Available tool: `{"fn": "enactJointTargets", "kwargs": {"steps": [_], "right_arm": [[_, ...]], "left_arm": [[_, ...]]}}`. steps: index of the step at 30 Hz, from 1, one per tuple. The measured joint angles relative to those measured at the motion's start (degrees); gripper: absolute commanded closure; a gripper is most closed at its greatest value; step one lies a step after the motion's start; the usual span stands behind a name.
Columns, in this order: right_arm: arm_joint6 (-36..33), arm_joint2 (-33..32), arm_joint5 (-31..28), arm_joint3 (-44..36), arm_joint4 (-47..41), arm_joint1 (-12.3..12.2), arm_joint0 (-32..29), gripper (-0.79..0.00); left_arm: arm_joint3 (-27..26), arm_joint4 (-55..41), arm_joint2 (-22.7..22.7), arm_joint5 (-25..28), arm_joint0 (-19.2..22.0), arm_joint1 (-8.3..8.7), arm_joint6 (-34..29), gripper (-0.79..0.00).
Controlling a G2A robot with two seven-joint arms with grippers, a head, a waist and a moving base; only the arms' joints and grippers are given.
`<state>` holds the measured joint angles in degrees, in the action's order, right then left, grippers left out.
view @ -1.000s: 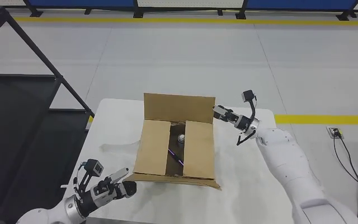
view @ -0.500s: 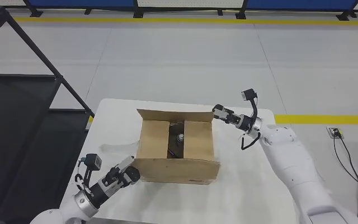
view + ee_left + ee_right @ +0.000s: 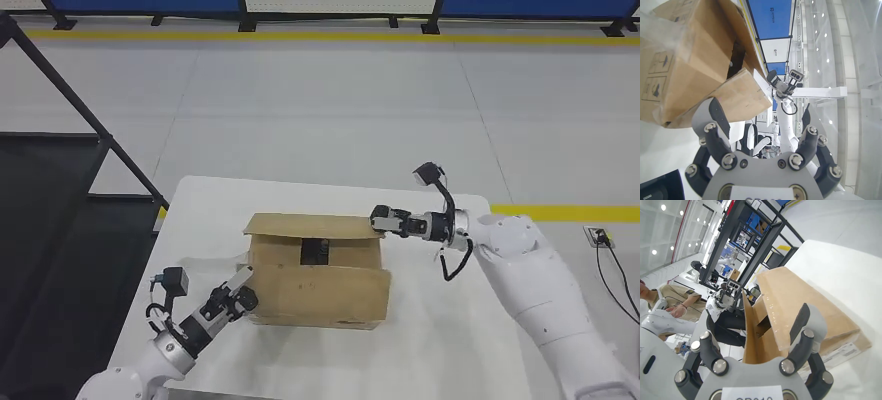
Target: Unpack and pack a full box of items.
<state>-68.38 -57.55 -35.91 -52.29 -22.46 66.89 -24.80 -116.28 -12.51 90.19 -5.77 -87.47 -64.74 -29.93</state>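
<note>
White matte table, brown cardboard box, left gripper and right gripper both spread wide

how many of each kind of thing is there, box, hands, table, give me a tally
cardboard box: 1
robot hands: 2, left hand and right hand
table: 1
total: 4 (what is inside the box cannot be counted)

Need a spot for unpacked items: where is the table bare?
Bare table lies right of the box, and in the strip beyond it. Crowded: its near left corner, by the left gripper, and far flap, by the right gripper.
</note>
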Motion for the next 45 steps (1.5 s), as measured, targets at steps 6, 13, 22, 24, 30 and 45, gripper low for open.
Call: {"fn": "enactJointTargets", "kwargs": {"steps": [6, 13, 22, 24, 30, 45], "right_arm": [[-2.6, 3.4, 13.9, 0.8, 1.0, 1.0, 3.5, -0.785], [0.5, 7.7, 24.1, 0.2, 2.2, 2.9, 5.1, -0.785], [1.0, 8.0, 27.6, -3.9, 3.1, 3.0, 3.5, -0.785], [1.3, 7.6, 27.8, -5.6, 3.6, 2.7, 2.4, -0.785], [2.5, 5.5, 27.6, -9.9, 5.4, 1.5, -2.2, -0.785], [2.9, -0.3, 19.3, -8.0, 2.2, -0.2, -8.9, -0.785]], "left_arm": [[1.7, 1.7, -2.1, -0.4, 2.5, -0.1, 1.0, -0.785], [4.2, 3.5, -4.3, -0.7, 5.2, -0.23, 1.8, -0.785], [5.8, 4.9, -6.2, -0.7, 7.1, -0.4, 2.9, -0.785], [5.9, 5.4, -6.5, -0.7, 7.5, -0.41, 3.0, -0.785], [6.5, 6.0, -6.9, -0.6, 8.1, -0.44, 3.1, -0.785], [4.5, 1.2, 0.7, 2.3, 5.5, 0.0, 3.3, -0.785]]}}
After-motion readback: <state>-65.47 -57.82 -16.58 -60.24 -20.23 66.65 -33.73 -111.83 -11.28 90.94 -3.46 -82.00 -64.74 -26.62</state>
